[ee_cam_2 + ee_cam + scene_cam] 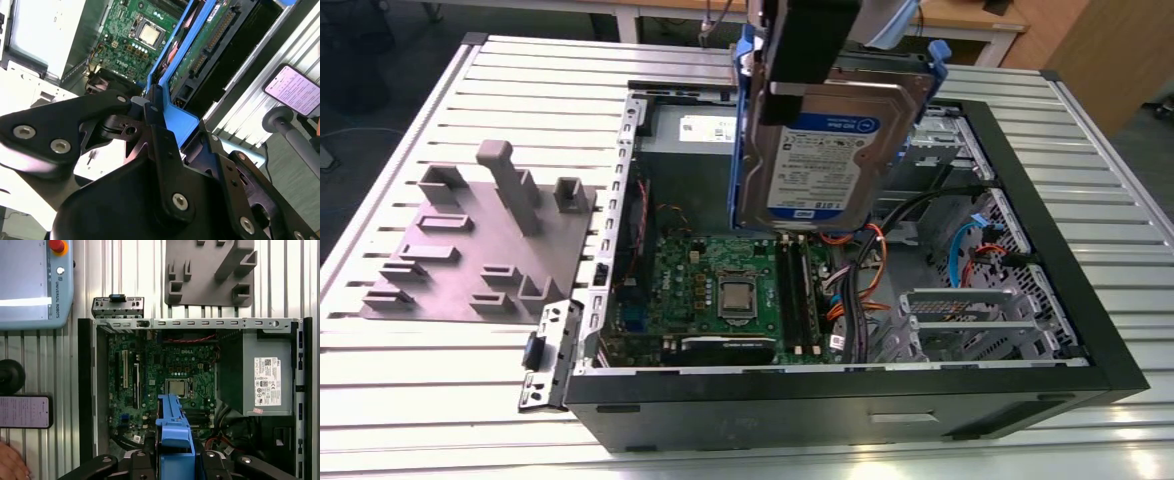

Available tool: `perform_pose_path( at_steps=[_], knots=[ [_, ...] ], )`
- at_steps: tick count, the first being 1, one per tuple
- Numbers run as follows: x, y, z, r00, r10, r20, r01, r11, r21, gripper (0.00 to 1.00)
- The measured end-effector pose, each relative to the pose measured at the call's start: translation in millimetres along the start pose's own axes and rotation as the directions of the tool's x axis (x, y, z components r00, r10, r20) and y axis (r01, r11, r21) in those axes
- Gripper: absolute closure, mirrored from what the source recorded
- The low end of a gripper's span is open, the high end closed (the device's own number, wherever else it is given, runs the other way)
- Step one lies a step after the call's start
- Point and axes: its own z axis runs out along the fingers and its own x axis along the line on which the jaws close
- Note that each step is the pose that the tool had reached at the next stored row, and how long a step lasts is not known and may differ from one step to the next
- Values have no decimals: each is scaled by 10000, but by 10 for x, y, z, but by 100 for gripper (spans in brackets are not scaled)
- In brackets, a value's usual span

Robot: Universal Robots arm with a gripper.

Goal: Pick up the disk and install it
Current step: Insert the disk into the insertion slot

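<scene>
Observed gripper [798,95] with fingers [165,150] clamped onto blue end of the disk [825,165], suspended upright over motherboard [720,280] inside open computer case [854,400].

The disk [821,165] is smooth silver metal framed in glossy blue plastic, and the table [427,380] is ribbed matt metal

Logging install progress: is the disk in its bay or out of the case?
Out. The disk hangs upright above the open case, clamped at its blue end by the gripper.
</scene>
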Motion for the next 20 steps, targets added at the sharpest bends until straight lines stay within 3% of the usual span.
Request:
perform_pose_path(
  at_steps=[4,11,20],
  knots=[
    [17,-56,4,10000,-10,-1,10,10000,-13,64],
    [150,-82,12,10000,-9,-1,9,10000,-13,64],
    [166,-425,42,10000,-10,0,10,10000,-13,64]
  ],
)
